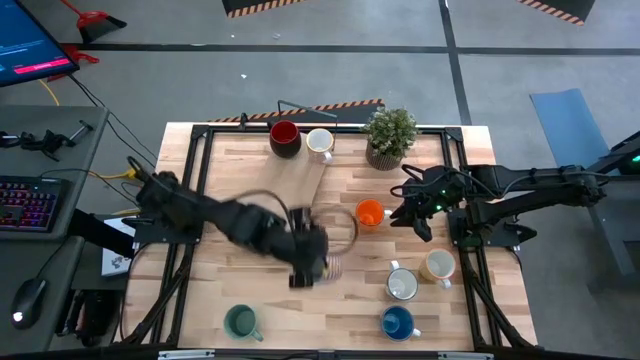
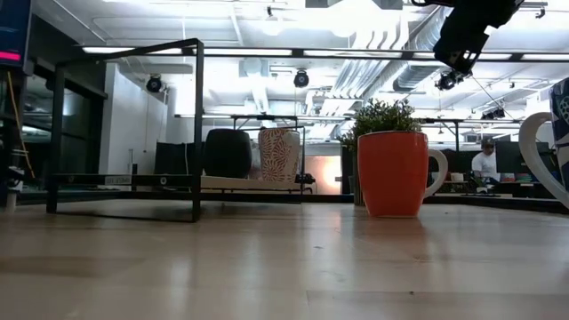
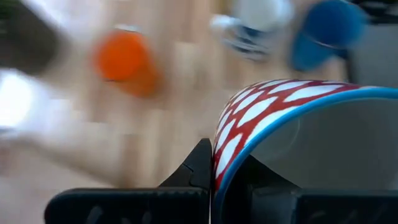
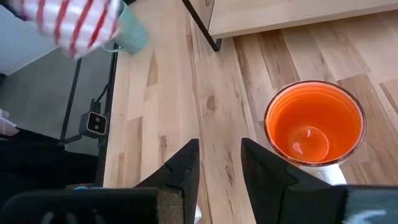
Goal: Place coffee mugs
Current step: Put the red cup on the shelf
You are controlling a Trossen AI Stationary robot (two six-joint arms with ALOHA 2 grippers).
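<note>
Left gripper: jaws clamped on rim of red-patterned mug.
Right gripper: jaws parted, empty, beside orange mug.

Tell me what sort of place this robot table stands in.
Probably a robotics lab or workshop in an open-plan office. The wooden table sits on a grey concrete floor beside a desk with a lit keyboard, and exposed ceiling ducts and strip lights run above office chairs behind it.

Orange mug before potted plant
</note>
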